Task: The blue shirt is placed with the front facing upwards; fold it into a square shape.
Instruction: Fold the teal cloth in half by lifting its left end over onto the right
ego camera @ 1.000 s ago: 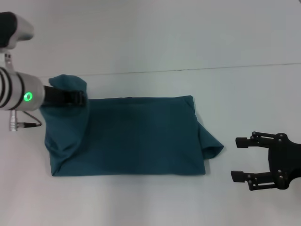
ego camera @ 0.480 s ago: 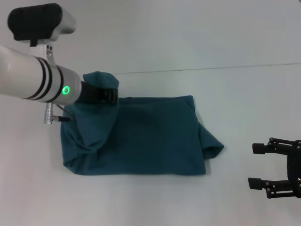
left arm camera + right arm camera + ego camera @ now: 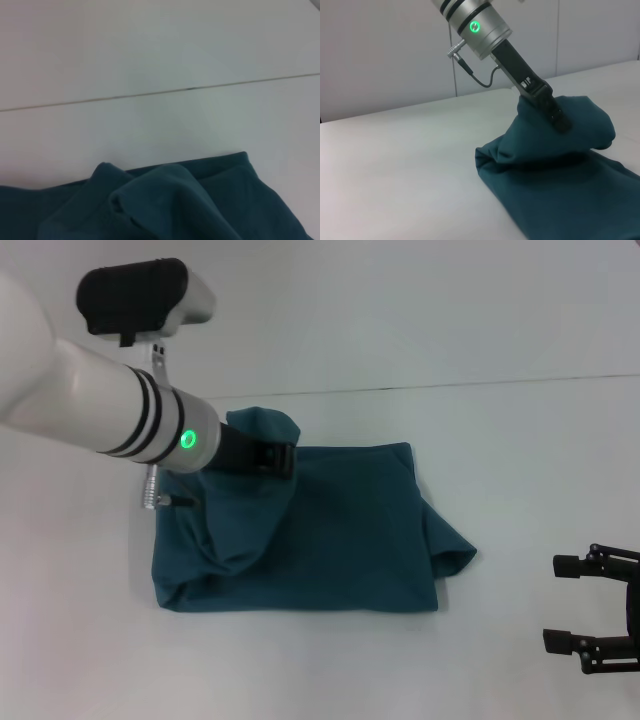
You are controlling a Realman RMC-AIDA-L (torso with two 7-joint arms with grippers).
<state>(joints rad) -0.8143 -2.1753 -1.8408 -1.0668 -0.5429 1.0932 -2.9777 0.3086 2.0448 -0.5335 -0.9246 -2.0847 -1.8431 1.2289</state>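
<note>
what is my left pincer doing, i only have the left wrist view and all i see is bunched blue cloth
Observer: The left pincer is shut on a fold of the blue shirt, held up off the table.
Operator: where over the shirt is it
Observer: Head view puts it above the shirt's left part; the right half lies flat, with a sleeve sticking out on the right.
Operator: and the right arm
Observer: The right pincer is open, apart from the cloth, off to the shirt's right.
</note>
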